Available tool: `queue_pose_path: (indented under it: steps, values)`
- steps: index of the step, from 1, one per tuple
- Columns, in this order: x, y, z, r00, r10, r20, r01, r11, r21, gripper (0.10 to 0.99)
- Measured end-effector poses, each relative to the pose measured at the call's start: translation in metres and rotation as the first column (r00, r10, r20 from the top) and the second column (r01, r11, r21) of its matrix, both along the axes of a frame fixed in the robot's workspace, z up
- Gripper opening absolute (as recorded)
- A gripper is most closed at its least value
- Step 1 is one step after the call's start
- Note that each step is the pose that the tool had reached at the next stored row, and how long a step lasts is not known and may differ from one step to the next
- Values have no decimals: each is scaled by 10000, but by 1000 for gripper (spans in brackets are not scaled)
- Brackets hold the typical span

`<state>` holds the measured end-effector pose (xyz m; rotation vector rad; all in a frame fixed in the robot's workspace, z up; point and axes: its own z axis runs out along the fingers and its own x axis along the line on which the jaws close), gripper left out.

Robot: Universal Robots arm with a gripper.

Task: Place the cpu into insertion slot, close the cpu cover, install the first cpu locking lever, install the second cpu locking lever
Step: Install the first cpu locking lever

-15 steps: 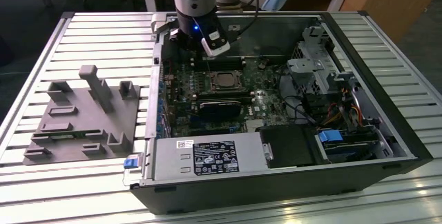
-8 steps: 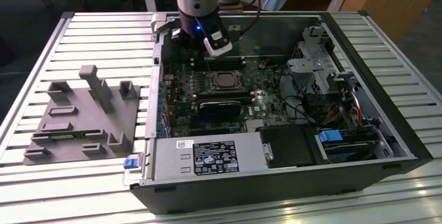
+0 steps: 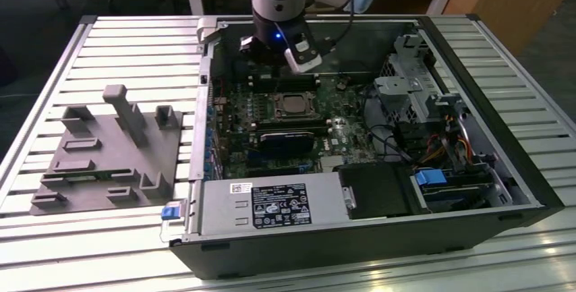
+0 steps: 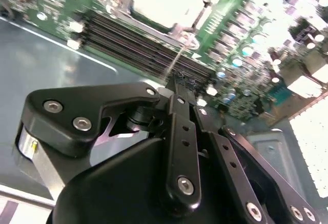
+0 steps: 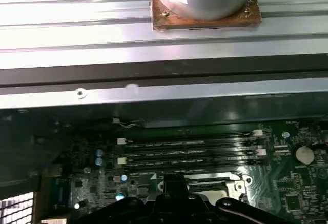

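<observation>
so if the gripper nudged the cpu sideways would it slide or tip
Probably neither: the cpu lies flat and low, ringed by a metal frame, so it likely stays put. Its smooth metal top looks slippery to pinch. A thin flat plate, it seems stiff and light.

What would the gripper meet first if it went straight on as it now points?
Probably the memory slots on the green motherboard; in the second wrist view the gripper points at them, though depth is unclear.
</observation>
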<state>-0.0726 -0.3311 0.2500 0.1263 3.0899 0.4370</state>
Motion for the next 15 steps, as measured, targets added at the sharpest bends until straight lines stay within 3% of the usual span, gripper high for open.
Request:
queue_pose_path:
  steps: [5, 9, 10, 15]
  values:
    - [168, 0, 0, 10000, -1, -85, 2, 10000, 0, 102]
    - [183, 0, -2, 10000, -3, -77, 2, 10000, -99, 102]
    - [180, 0, -5, 10000, -2, -21, 2, 9999, -167, 102]
    - [153, 0, -23, 9993, 2, 373, 15, 9989, -462, 102]
